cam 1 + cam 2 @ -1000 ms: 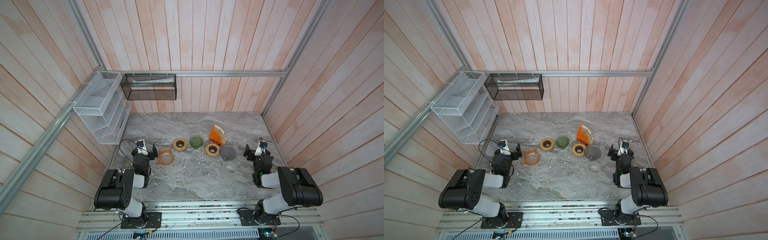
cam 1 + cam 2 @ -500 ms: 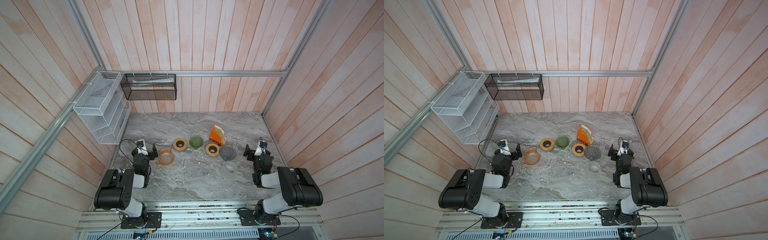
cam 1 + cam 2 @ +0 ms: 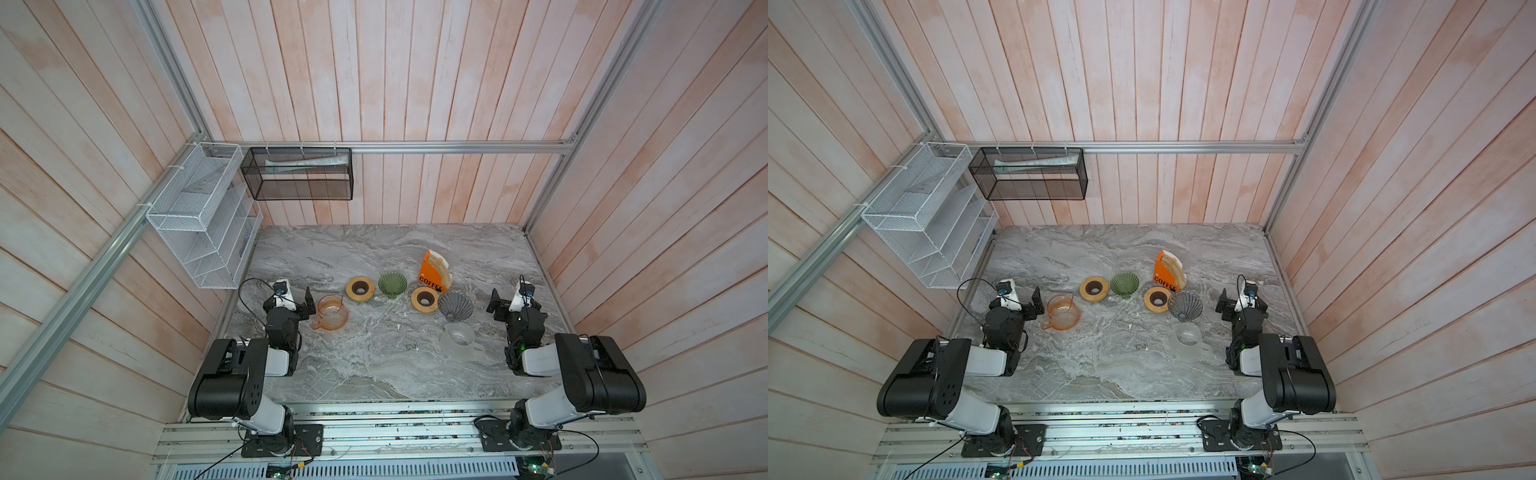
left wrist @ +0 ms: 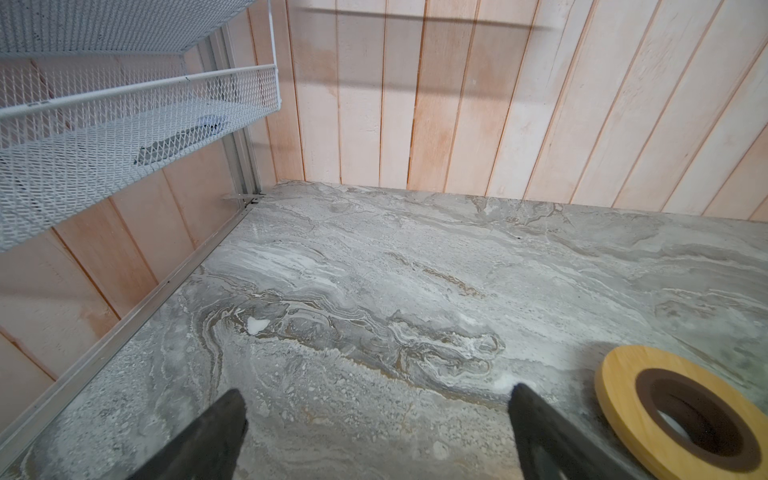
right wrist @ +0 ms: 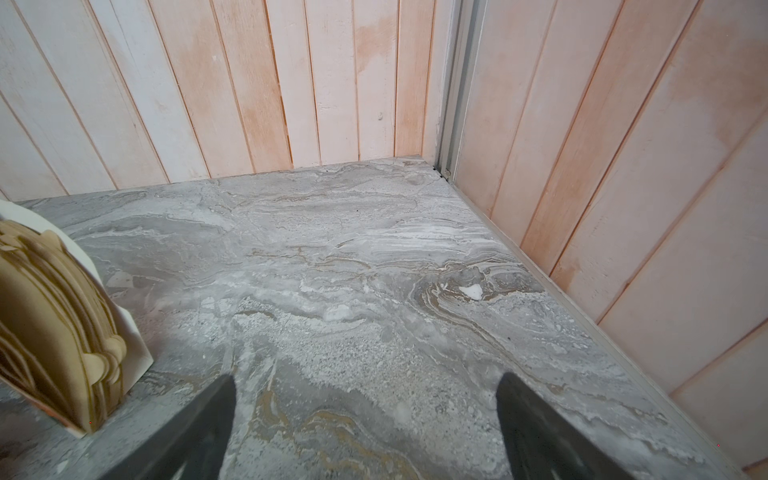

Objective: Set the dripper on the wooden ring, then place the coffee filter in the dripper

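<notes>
Filters (image 3: 440, 262) stand stacked in the orange holder (image 3: 428, 277), near the grey dripper (image 3: 456, 305) — your left claw (image 4: 376, 399) and right claw (image 5: 365, 384) gape empty — so you've yet to pick one and seat it.

Both top views looked steeply down from high above the front rail (image 3: 374, 432), facing the back wall (image 3: 415, 104), far enough off to take in the whole marble tabletop (image 3: 374, 365). They shared nearly the entire scene, offset slightly sideways btw them. The left wrist cam sat low & close over the tabletop, looking past the left gripper (image 4: 378, 390) toward the back-left corner. It shared the white mesh rack (image 4: 124, 104) & a wooden ring (image 4: 615, 386) w/ both top views. The right wrist cam, equally low & close, faced the back-right corner past the right gripper (image 5: 366, 377), sharing the filter holder (image 5: 129, 340) w/ them.
</notes>
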You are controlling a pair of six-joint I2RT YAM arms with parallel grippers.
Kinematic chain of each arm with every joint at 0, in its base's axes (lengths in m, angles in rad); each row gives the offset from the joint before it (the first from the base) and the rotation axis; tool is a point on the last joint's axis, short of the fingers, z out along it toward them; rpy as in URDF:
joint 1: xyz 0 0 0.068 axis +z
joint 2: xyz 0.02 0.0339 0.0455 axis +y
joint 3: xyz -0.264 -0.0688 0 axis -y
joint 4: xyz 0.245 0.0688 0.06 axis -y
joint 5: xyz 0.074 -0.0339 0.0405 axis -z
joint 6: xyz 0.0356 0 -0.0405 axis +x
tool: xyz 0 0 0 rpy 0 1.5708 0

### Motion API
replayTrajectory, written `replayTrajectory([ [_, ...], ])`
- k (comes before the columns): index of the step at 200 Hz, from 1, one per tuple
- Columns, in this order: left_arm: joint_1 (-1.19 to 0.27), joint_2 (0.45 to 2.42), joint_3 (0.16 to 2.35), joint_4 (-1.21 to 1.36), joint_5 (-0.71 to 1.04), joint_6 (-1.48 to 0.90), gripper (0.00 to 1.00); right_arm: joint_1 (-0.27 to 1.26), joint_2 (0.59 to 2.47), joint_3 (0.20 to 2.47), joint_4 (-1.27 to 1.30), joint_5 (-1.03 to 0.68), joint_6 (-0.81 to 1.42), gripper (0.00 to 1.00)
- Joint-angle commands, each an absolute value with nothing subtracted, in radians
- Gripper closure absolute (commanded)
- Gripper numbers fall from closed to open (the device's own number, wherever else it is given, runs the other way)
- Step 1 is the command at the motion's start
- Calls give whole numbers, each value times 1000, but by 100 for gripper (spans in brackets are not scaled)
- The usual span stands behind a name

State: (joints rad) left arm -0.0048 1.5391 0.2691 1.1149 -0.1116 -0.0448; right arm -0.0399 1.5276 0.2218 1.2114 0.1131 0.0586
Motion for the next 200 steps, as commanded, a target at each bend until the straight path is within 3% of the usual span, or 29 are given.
replayTrajectory([
  [1,2,1542,284,1119,-108,-35,0,-35,1514,235,1210,108,54,2],
  [103,2,1542,288,1114,-106,-35,0,-34,1515,238,1212,110,54,2],
  [146,0,1534,284,1123,-149,-49,8,-30,1487,239,1207,177,79,18],
  [172,-11,1475,279,1091,-208,-53,12,-28,1323,315,909,228,125,25],
  [200,-26,1327,339,843,-272,-71,16,12,1166,380,640,253,184,29],
])
